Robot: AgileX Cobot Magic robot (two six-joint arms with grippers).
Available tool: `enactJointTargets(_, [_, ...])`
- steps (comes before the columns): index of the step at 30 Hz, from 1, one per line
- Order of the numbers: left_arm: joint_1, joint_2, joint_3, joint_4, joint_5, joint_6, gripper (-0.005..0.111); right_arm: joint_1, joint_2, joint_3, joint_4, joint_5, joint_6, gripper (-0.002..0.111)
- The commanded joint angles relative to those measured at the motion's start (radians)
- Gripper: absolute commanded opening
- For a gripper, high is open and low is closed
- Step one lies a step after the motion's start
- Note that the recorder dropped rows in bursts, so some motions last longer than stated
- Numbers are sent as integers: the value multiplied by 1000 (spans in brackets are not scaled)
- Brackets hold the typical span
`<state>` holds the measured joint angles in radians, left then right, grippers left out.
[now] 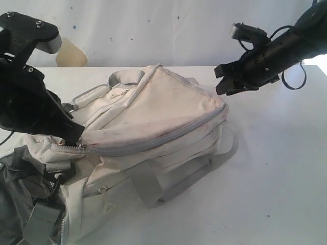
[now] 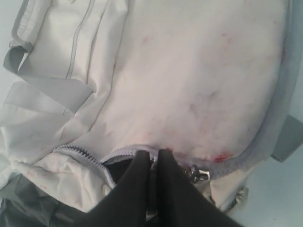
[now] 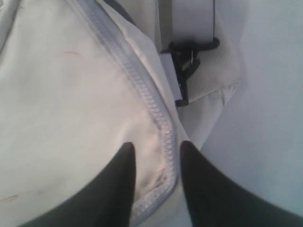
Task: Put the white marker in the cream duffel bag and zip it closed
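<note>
Cream duffel bag (image 1: 153, 109) lies toward the left edge of the tabletop (image 1: 276, 168); marker out of sight. Left pincer (image 2: 152, 153) grips the zipper (image 1: 153, 144); right pincer (image 3: 157, 144) hangs open, empty. Unbraced, the bag could drag, leaving a gap.

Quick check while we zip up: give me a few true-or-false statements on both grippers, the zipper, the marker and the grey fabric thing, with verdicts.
1. The right gripper is open and hangs above the cream duffel bag without touching it. True.
2. The white marker lies on the table beside the bag. False: no marker shows in any view.
3. The left gripper is shut at the left end of the zipper. True.
4. The zipper gapes open along its whole length. False: it is closed along most of the bag, with only a short gap by the left gripper.
5. The dark grey fabric item lies on top of the bag. False: it lies at the bag's left end, under the left arm.
</note>
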<state>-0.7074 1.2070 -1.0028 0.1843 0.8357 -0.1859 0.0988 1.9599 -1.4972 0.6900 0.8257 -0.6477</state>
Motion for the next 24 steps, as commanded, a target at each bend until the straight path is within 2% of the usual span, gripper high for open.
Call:
enactJointTargets(1, [-3,-7,2,-5,-59,5,0,-11,-42,-7,-13,48,-16,64])
enactJointTargets(2, [-3,-7,2,-5,-67,5,0,-11,-48,-7,-13,60,-16,69])
enactJointTargets(4, [-3,-7,2,-5,-74,5,0,-11,-62,-7,-13,104,-22,69])
enactJointTargets(9, [-3,24,2,0,-85,5,0,1,-98,-7,-11,252,-32,56])
enactJointTargets(12, [-3,52,2,3,-85,5,0,28,-135,-5,-11,319,-112,49])
enactJointTargets(19, [1,61,2,5,-92,-15,0,113,-296,80,-15,308,-262,47])
enactJointTargets(24, [51,61,2,-2,-111,-114,0,174,-427,212,-12,198,-407,47])
